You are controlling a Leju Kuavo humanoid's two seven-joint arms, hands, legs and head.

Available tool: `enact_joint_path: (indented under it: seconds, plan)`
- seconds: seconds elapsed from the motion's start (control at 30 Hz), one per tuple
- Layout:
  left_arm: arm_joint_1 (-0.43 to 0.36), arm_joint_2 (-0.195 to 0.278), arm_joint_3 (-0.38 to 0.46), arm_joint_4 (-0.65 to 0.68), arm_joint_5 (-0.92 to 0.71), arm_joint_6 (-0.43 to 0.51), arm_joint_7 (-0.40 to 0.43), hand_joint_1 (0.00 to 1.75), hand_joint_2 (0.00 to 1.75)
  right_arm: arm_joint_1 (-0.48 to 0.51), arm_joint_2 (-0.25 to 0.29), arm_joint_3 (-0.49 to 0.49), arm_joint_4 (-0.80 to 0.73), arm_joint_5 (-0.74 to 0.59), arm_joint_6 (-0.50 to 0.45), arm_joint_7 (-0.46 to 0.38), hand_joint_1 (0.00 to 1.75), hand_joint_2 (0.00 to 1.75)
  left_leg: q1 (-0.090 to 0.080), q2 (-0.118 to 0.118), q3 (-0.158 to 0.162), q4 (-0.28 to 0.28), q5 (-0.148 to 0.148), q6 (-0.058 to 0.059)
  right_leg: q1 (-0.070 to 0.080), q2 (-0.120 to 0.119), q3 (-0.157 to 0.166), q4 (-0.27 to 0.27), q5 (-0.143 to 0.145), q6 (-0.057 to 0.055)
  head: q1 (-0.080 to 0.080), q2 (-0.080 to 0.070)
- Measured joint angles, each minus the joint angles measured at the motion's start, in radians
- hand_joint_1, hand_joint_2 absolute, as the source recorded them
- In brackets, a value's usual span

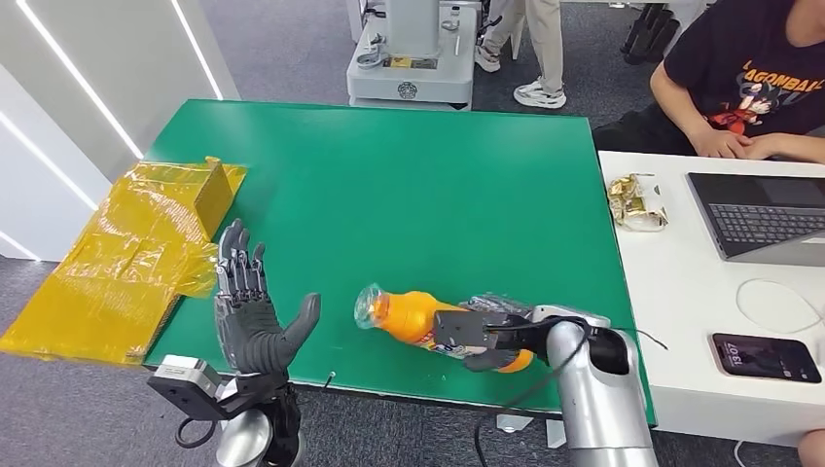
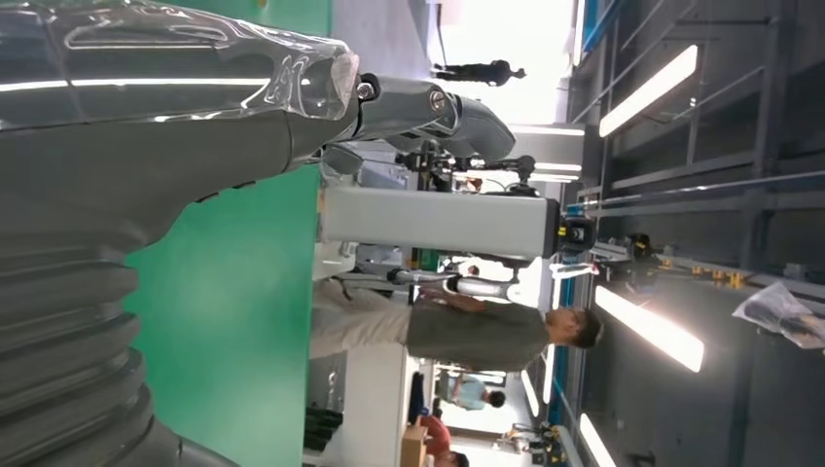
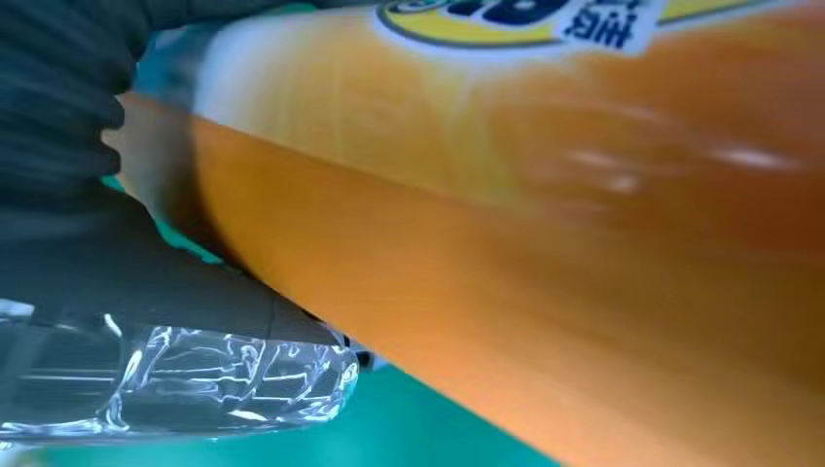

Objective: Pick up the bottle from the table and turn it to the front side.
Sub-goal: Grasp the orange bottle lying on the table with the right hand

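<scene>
Gripping the bottle (image 1: 418, 316) with fingers wrapped round it, right hand (image 1: 496, 336) has it lying down; turning's left, left hand (image 1: 255, 316) spread wide, holding nothing

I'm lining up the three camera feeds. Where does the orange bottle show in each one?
Head view: the orange bottle lies on its side near the table's front edge, held by the right hand.
Left wrist view: not in it.
Right wrist view: the bottle is close up, across most of the picture.
Shared landmark: the green table.
</scene>
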State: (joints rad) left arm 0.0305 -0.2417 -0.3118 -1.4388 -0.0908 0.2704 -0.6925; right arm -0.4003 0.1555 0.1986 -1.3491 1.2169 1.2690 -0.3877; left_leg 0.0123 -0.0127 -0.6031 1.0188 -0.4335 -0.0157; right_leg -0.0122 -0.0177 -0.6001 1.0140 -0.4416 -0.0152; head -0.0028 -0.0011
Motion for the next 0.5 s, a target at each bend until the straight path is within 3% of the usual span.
enact_joint_path:
  seconds: [0.1,0.2,0.5]
  plan:
    - [-0.002,-0.001,0.000,0.008,0.004,0.005,-0.002,0.00,1.75,0.033,0.066,-0.146,-0.055,-0.052,0.012,-0.183,1.75,1.75,0.000,0.001,0.000,0.000,0.000,0.000,0.000,0.001,0.000,0.000,0.000,0.000,0.000,0.000]
    - [-0.003,-0.002,-0.001,0.015,0.009,0.011,-0.006,0.00,1.75,0.052,0.093,-0.249,-0.091,-0.102,0.017,-0.286,1.75,1.75,0.000,0.002,-0.001,0.000,0.000,0.000,0.000,0.002,-0.001,0.000,0.000,0.001,0.000,0.000]
    - [-0.005,-0.002,-0.008,0.028,0.016,0.031,-0.008,0.00,1.75,0.079,0.096,-0.316,-0.228,-0.194,0.019,-0.311,1.75,1.75,-0.001,0.007,-0.001,0.002,0.000,0.001,0.000,0.007,-0.002,0.000,0.001,0.001,0.000,0.000]
